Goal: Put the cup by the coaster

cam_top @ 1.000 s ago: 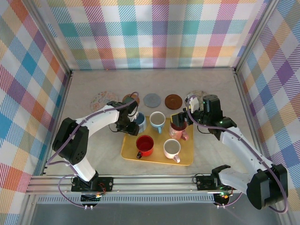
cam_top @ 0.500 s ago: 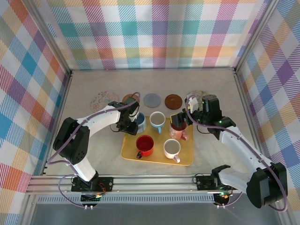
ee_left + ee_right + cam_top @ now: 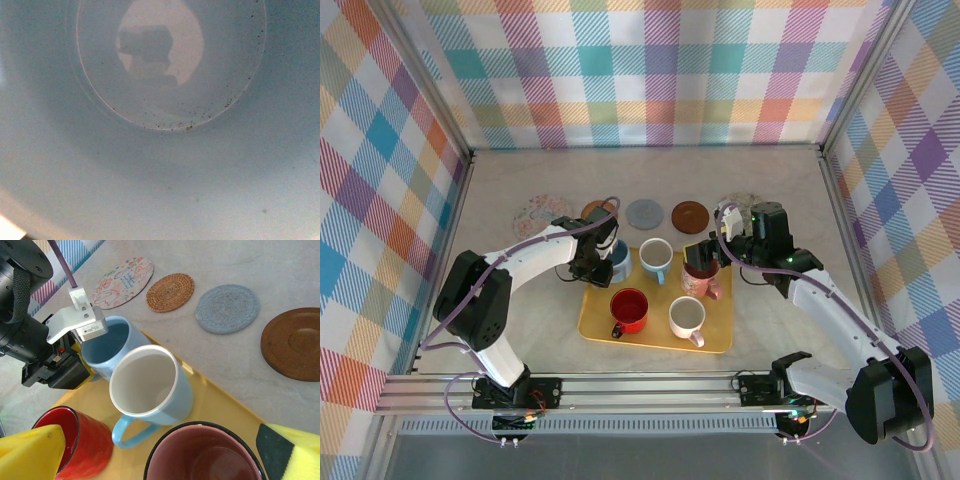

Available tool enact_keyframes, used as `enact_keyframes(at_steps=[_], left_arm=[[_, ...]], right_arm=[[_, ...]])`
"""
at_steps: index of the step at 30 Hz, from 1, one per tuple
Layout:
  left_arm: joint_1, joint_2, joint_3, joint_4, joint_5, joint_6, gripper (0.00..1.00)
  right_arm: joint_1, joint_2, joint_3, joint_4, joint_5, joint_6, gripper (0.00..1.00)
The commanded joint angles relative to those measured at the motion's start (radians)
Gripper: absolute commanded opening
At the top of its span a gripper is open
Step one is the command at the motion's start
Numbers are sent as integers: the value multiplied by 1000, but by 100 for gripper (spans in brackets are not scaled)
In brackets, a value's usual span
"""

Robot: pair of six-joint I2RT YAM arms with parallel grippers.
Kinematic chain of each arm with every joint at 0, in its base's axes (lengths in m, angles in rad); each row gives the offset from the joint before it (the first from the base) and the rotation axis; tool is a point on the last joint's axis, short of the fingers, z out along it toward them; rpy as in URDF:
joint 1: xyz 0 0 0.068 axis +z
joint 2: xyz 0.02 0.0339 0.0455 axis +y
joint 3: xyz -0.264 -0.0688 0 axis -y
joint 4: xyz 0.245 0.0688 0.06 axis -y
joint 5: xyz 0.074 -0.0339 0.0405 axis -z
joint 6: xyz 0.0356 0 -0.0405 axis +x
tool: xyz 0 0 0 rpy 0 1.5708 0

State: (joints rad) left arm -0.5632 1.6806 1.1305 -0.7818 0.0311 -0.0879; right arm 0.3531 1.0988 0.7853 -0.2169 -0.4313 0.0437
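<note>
Several cups stand on a yellow tray [image 3: 717, 336]. At the tray's far left corner is a blue cup [image 3: 619, 260], and my left gripper [image 3: 603, 259] is right against its left side. The left wrist view looks straight into that blue cup [image 3: 165, 165]; no fingers show there. The right wrist view has the left gripper [image 3: 75, 337] at the rim of the blue cup [image 3: 107, 347]. My right gripper [image 3: 702, 258] hangs open over a pink black-rimmed cup [image 3: 700, 279], its yellow fingers [image 3: 30, 452] well apart on either side of the pink cup [image 3: 205, 457].
Coasters lie in a row behind the tray: floral [image 3: 542, 212], woven [image 3: 599, 210], grey [image 3: 644, 213], brown [image 3: 690, 215]. Also on the tray are a light-blue mug [image 3: 655, 258], a red cup [image 3: 628, 310] and a white cup [image 3: 687, 318]. Checked walls enclose the table.
The right arm has stayed put over the pink cup. The left arm and the cups have stayed put.
</note>
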Motion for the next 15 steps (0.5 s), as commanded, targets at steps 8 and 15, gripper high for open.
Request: enact_keyframes(at_steps=[8,15], left_arm=[[-20,14,20,-4,-40,-16,24],[-21,4,29,-5,-46,-16,11]], right_arm=[[6,-17,3,12,-9,-10,99],[6,-15,8,15,-7,-8,99]])
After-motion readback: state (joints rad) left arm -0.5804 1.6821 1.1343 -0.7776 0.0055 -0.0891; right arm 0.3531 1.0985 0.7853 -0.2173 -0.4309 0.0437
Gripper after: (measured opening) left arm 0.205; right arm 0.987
